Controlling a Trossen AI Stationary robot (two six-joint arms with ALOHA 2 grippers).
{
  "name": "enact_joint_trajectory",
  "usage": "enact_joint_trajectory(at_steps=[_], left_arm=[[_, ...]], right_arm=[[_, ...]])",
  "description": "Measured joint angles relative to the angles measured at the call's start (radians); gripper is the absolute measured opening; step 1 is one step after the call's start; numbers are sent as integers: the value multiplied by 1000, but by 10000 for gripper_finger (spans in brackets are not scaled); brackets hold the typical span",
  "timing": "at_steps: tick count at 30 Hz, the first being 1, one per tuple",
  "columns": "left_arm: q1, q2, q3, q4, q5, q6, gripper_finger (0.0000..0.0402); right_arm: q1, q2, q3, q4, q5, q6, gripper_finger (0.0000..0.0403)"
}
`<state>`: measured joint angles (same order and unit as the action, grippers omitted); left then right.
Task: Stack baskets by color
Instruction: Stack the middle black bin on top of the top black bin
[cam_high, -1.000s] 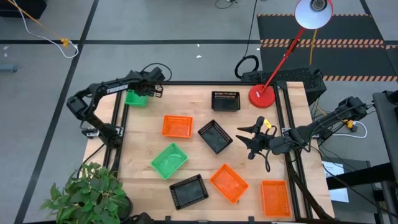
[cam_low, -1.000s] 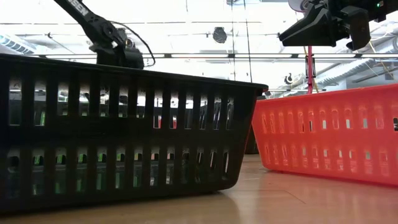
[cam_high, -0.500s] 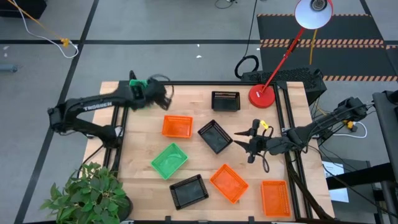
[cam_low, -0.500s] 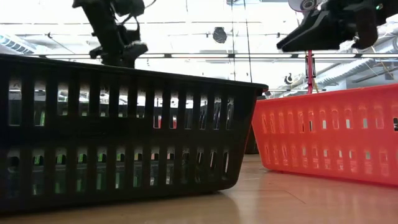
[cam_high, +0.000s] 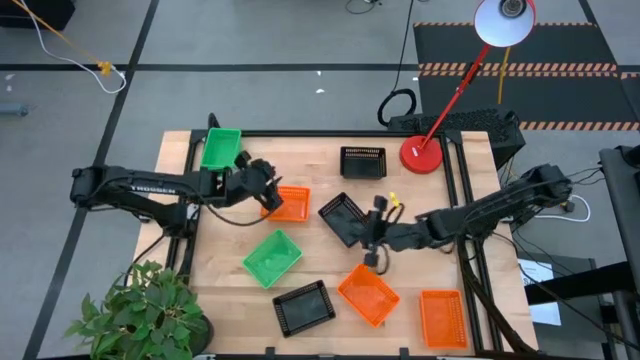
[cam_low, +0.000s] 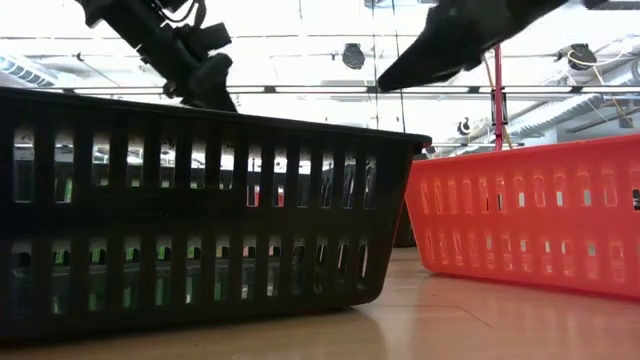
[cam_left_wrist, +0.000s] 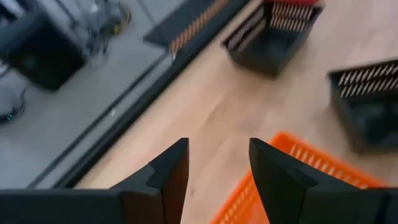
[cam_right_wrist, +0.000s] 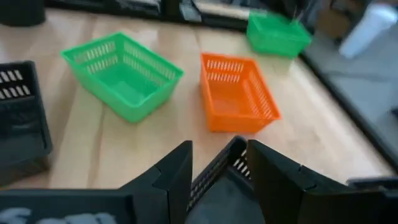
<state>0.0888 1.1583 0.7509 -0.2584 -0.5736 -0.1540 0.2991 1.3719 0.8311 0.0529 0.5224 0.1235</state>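
My left gripper (cam_high: 270, 196) (cam_left_wrist: 217, 144) hangs open over the left rim of an orange basket (cam_high: 285, 203) (cam_left_wrist: 323, 177), nothing between its fingers. My right gripper (cam_high: 363, 235) (cam_right_wrist: 219, 144) hangs open over the right side of the middle black basket (cam_high: 345, 218), whose rim (cam_right_wrist: 214, 173) shows between the fingers; I see no touch. A green basket (cam_high: 221, 148) rests on its base at the far left corner. Another green basket (cam_high: 272, 256), a black one (cam_high: 303, 306) and two orange ones (cam_high: 367, 294) (cam_high: 441, 317) lie toward the near edge. One more black basket (cam_high: 362, 161) sits at the far edge.
A red lamp base (cam_high: 421, 154) stands at the far right corner, its arm leaning out over the floor. A potted plant (cam_high: 140, 315) stands off the near left corner. Bare wood (cam_high: 300, 165) lies between the far baskets.
My left gripper has left the green basket at the far left corner and swung toward the table's right and near side, to the orange basket, rolling as it went. My right gripper has gone toward the table's left, over the middle black basket. The baskets lie as before.
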Motion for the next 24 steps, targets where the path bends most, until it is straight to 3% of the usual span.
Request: enact_joint_trajectory(at_steps=[4, 7, 11, 24], left_arm=[[-6, -30, -80, 253, 86, 139, 170], [-8, -30, -117, 346, 126, 215, 170], [-2, -32, -120, 337, 112, 249, 170], [-2, -32, -120, 307, 111, 246, 170]], right_arm=[[-42, 127, 108, -72, -21, 55, 146], [-66, 207, 166, -111, -85, 85, 146], [-89, 285, 206, -182, -155, 160, 146], [-124, 377, 211, -229, -188, 256, 146]])
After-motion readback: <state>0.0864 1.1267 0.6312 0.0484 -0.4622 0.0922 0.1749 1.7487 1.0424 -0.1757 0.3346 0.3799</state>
